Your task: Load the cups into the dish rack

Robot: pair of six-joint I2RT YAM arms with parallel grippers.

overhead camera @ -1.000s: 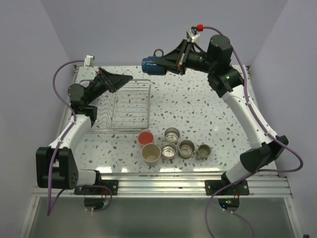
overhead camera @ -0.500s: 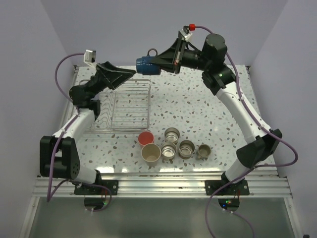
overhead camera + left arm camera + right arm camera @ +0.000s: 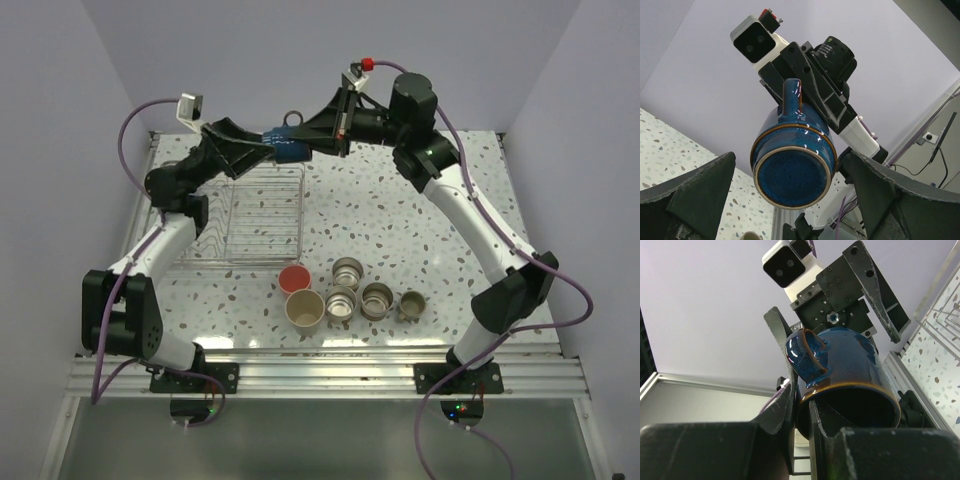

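I count seven cups: one blue mug up in the air and six down on the tabletop. The six are one red cup, one beige cup, three steel cups and one olive mug. All stand mouth up, bunched in two short rows well below the right hand and nearer the arm bases. That right hand is clamped on the blue mug's rim close to the handle, one finger inside the mouth and one outside. It carries the mug on its side, handle up, with the base pointing away from it. The left hand meets it head on and is spread wide. The mug's base sits between its fingers, and from the left wrist there is a gap on either side, so they are not gripping it. That left hand and the right hand's fingers each stand in front of part of the mug. There is one rack, a silver wire basket lying flat on the tabletop beneath the two hands, with the speckled top showing through its wires. The six standing cups are outside it. The red cup is just off its near right corner, and the rest trail off toward the right arm's side.
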